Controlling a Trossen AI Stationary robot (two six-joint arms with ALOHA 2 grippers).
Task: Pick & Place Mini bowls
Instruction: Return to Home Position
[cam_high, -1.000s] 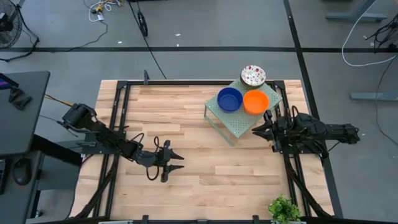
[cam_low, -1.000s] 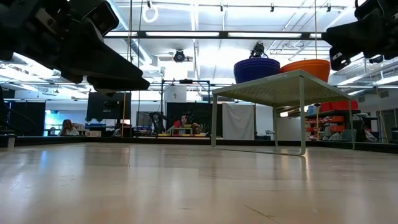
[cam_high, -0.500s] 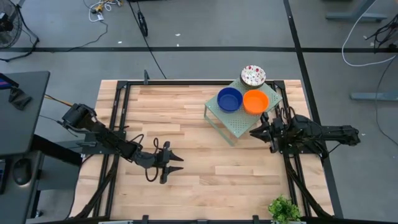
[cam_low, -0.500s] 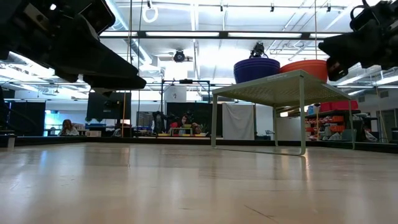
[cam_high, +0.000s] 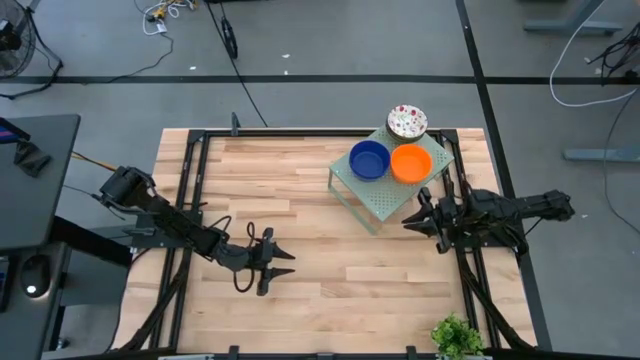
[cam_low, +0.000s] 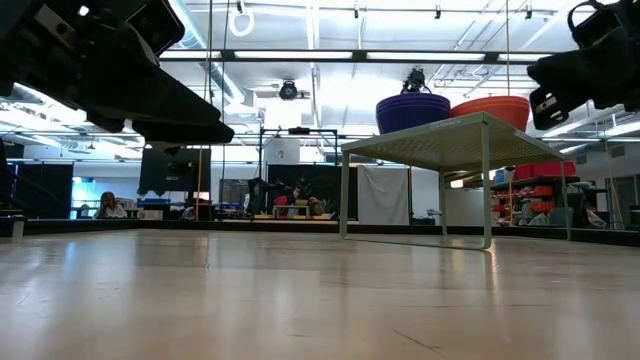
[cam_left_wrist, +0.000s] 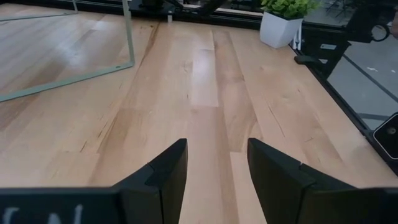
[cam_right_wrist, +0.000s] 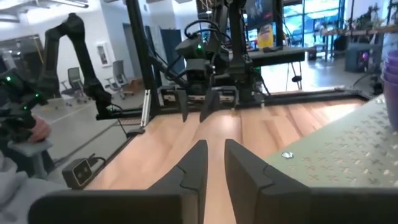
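Three stacks of mini bowls sit on top of the pale green perforated rack (cam_high: 385, 195): a dark blue one (cam_high: 369, 159), an orange one (cam_high: 411, 163) and a white red-speckled one (cam_high: 407, 122). The low view shows the blue bowls (cam_low: 413, 112) and the orange bowls (cam_low: 492, 110) on the rack top. My right gripper (cam_high: 411, 222) hovers just off the rack's near right corner, open with a narrow gap and empty. My left gripper (cam_high: 280, 262) hangs over the bare table middle, open and empty.
The rack stands on thin legs (cam_low: 487, 190) at the table's far right. A potted plant (cam_high: 455, 336) sits at the near right edge. Bare wood (cam_high: 330, 260) lies between the two grippers. The black table frame (cam_high: 470, 290) runs under the right arm.
My right gripper has drifted a little toward the table's near edge, along the rack's near right side. The bowls and the left arm have kept still.
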